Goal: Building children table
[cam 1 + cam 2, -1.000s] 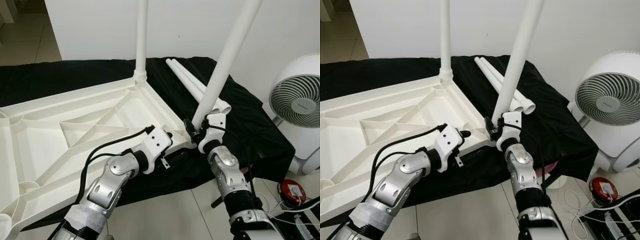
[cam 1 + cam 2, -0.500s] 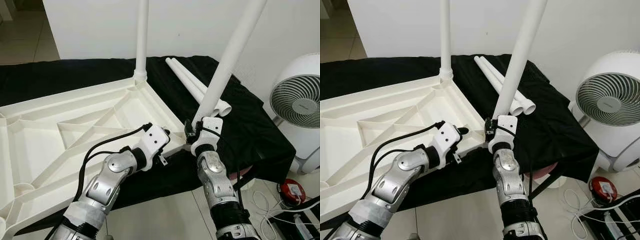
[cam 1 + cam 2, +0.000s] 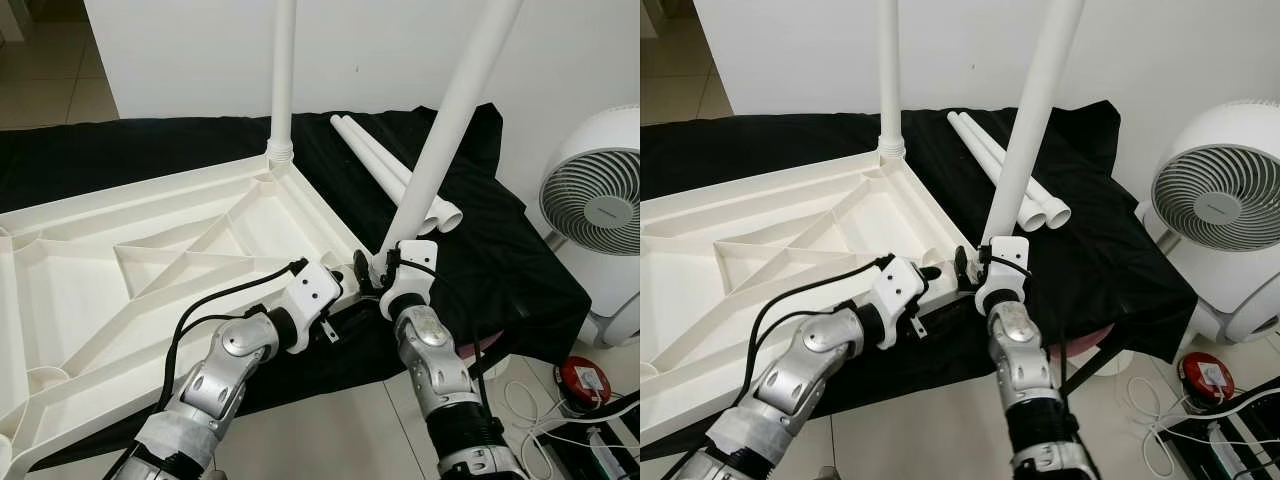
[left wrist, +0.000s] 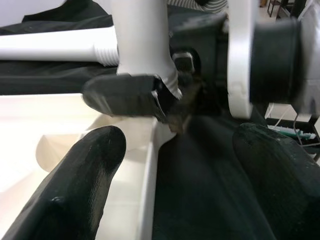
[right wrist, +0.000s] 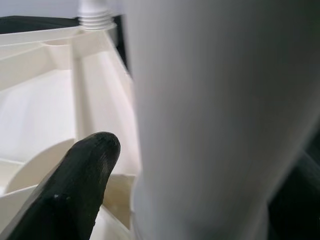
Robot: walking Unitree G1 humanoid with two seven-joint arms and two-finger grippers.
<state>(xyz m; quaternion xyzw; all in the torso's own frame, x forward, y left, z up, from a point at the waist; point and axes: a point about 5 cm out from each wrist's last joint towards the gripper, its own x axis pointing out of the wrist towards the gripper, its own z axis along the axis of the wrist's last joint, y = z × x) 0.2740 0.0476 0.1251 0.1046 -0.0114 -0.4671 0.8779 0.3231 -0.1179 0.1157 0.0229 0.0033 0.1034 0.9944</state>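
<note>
Two grippers met at the near right corner of the upturned white tabletop (image 3: 150, 260), which lay ribbed side up on a black cloth (image 3: 500, 250). Right gripper (image 3: 372, 275) — fingers open around the foot of a long white table leg (image 3: 445, 130), which stood tilted, its lower end at the tabletop's corner socket; whether the end was seated in the socket could not be told. Seen from the right wrist as a broad white tube clear of one black finger (image 5: 75, 185), with the tabletop's ribs behind. Left gripper (image 3: 345, 285) — just beside the same corner, fingers (image 4: 75, 185) spread apart and holding nothing, one over the white tabletop edge and the other over the black cloth, as the left wrist view showed, with the right gripper's open fingers and the leg directly ahead. Upright in the far corner socket stood a second leg (image 3: 283, 75), threaded end down. Lying side by side on the cloth past the tabletop's right edge were two spare legs (image 3: 395, 170). Standing on the tiled floor (image 3: 330, 430) to the right was a white fan (image 3: 595, 200), with a red disc (image 3: 583, 385) and cables near its base.
</note>
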